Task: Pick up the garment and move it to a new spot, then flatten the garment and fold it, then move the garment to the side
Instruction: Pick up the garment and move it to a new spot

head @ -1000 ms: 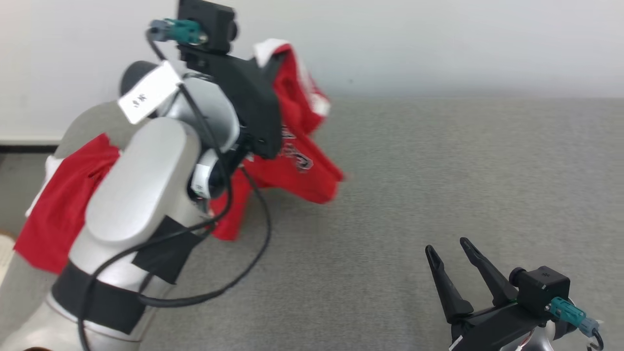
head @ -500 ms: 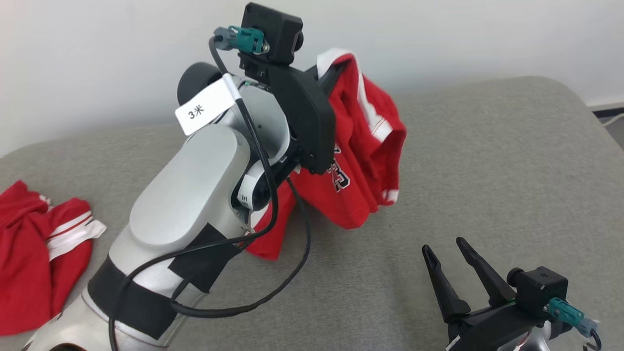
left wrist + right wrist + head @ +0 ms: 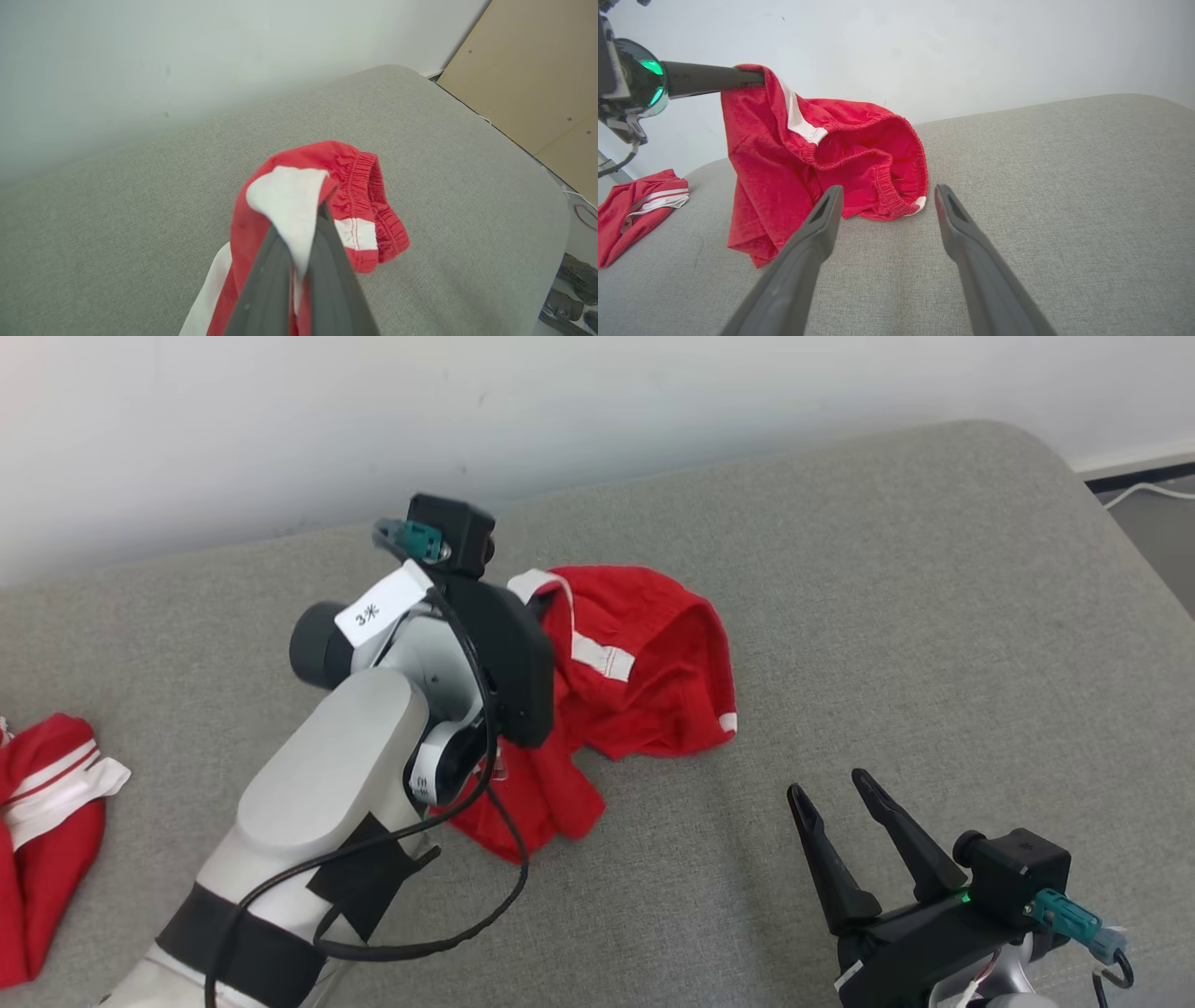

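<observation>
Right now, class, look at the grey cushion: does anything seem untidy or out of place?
The red shorts hang bunched from the shut left hand, lower part heaped on the grey cushion. A second red garment lies crumpled at its left edge.

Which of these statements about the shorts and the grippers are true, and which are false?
1. The left gripper is shut on the red shorts. True.
2. The right gripper is shut. False: it is open and holds nothing.
3. The red shorts lie folded flat. False: they hang bunched from the left gripper over the grey cushion.
4. Another red garment lies on the cushion toward the robot's left. True.
</observation>
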`<state>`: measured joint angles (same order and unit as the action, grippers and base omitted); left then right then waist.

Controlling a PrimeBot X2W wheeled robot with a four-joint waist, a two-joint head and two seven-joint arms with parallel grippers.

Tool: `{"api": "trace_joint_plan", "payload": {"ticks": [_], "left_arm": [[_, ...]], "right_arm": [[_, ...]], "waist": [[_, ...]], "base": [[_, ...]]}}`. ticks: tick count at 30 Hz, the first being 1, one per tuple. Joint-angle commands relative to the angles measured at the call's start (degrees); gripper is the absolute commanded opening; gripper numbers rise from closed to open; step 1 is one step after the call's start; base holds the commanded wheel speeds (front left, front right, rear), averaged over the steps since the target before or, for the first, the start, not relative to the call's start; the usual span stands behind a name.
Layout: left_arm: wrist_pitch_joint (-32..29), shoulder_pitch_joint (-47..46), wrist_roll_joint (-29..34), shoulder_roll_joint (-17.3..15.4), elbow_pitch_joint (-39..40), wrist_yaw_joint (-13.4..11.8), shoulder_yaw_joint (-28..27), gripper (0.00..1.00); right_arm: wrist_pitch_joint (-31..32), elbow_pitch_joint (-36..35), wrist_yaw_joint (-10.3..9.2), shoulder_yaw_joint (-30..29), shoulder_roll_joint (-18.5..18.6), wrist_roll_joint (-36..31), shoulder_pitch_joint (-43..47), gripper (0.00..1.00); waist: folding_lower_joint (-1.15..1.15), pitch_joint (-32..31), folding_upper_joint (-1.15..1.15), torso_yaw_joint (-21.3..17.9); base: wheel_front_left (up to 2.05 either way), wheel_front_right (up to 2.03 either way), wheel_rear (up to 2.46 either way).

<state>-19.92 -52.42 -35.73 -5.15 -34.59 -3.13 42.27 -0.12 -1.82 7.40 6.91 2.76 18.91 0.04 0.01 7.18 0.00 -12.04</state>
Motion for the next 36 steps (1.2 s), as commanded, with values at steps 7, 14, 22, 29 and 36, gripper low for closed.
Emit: {"api": "trace_joint_plan", "payload": {"ticks": [7, 14, 22, 29, 36], "left_arm": [[2.22, 2.42, 0.11, 0.02, -3.92, 0.82, 0.92, 0.0], [2.85, 3.41, -1.75, 1.1, -6.45, 1.4, 1.49, 0.3], [3.89, 2.25, -3.66, 1.64, -6.71, 1.36, 0.8, 1.0], [-0.47, 1.28, -5.4, 0.78, -5.09, 0.1, 0.09, 1.0], [-8.5, 2.92, -6.14, -2.34, 0.61, -2.9, 0.75, 1.0]], "right_arm": [[-1.03, 0.9, 0.17, -0.07, 0.24, 0.63, -1.85, 1.0], [-1.54, 1.7, 0.17, -0.03, 0.24, 0.31, -2.82, 1.0], [-1.84, 2.61, 0.17, -0.77, 0.24, 0.49, -2.67, 1.0], [-1.79, 3.02, 0.17, -1.35, 0.25, 0.48, -2.14, 1.0], [-1.51, 3.0, 0.17, -2.19, 0.25, 0.2, -1.11, 1.0]], "waist": [[-0.01, 2.13, 0.0, 0.24], [-0.01, 2.86, 0.0, 1.67], [-0.01, 2.12, 0.0, 3.7], [-0.01, 0.62, 0.0, 5.35], [-0.01, -1.04, 0.0, 6.69]], "base": [[0.0, 0.0, 0.0], [0.0, 0.0, 0.0], [0.0, 0.0, 0.0], [0.0, 0.0, 0.0], [0.0, 0.0, 0.0]]}}
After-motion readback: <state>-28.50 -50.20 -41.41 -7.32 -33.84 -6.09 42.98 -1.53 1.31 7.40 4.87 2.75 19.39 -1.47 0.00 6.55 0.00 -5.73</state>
